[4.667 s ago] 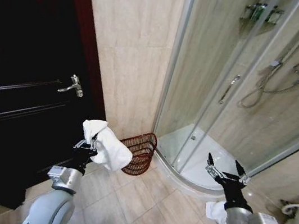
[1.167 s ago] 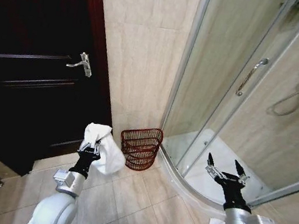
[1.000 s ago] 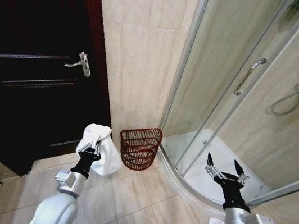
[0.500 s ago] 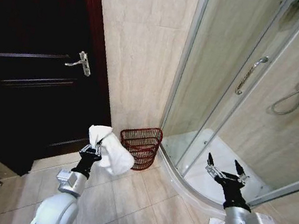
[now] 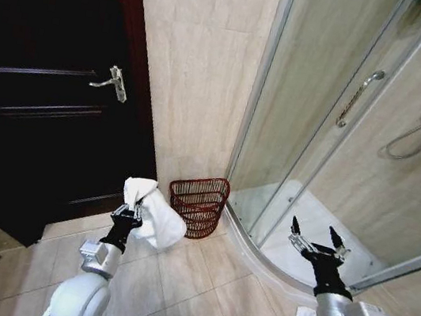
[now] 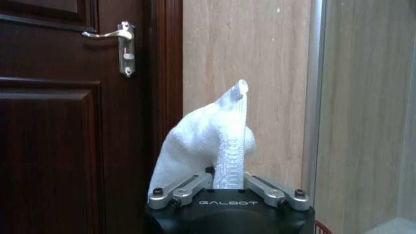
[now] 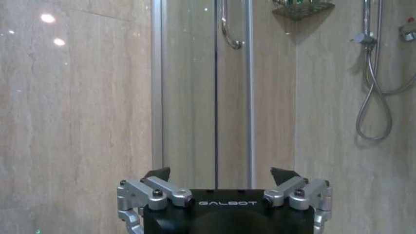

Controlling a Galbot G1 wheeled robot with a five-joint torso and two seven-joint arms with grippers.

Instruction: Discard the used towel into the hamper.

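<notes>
A: Where's the towel (image 5: 153, 211) at?

B: Pinched in the left gripper (image 5: 128, 213), bunched up and drooping toward the hamper (image 5: 198, 204), which sits on the floor just right of it against the wall.

A: Right gripper (image 5: 314, 240)?

B: Empty, fingers spread, over by the shower. Left's clearly nearer.

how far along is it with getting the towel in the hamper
Done: the towel is picked up, clamped in the left gripper and held off the floor. In hand: it hangs just beside the hamper, which stands against the wall by the shower, not yet over the rim. Left: bring it over the opening and let go. The right gripper is open and idle near the shower.
</notes>
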